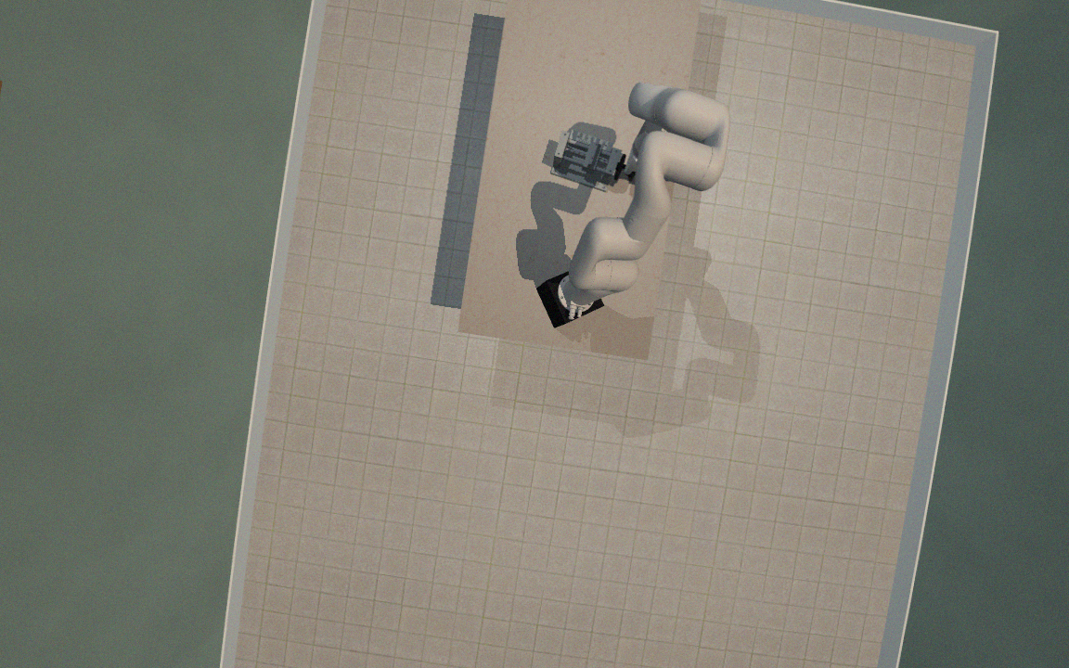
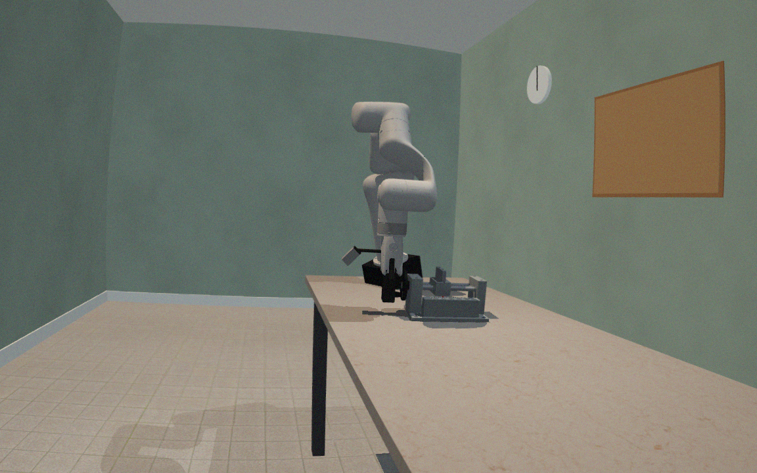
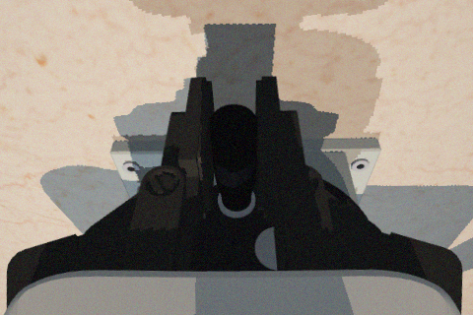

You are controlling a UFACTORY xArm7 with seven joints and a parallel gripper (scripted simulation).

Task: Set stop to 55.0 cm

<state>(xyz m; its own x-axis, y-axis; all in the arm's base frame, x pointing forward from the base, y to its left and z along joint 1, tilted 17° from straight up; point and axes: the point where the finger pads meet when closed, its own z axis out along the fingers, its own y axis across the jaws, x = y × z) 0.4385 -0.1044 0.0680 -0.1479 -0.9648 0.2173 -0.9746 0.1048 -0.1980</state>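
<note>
The handwheel (image 3: 235,146) shows in the wrist view as a dark round knob caught between the two black fingers, so the gripper (image 3: 235,93) is closed on it. In the exterior view the gripper (image 2: 391,285) hangs straight down at the near-left end of the grey fixture (image 2: 445,299), touching that end. The stop (image 2: 440,274) stands as a small upright block on the fixture's rails, between the two end plates; its exact setting cannot be read. No scale marks, numbers, brand or label are legible on the fixture or the arm in any view.

From the top, the fixture (image 1: 584,158) sits on the table (image 1: 521,249) just beside the arm (image 1: 646,199), whose base (image 1: 569,301) is mounted near the table's end. The fixture's pale base plate (image 3: 358,164) with its screw holes shows behind the fingers in the wrist view. On the wall hang a round clock (image 2: 539,84) and an orange board (image 2: 658,134), both blank of any readable writing.
</note>
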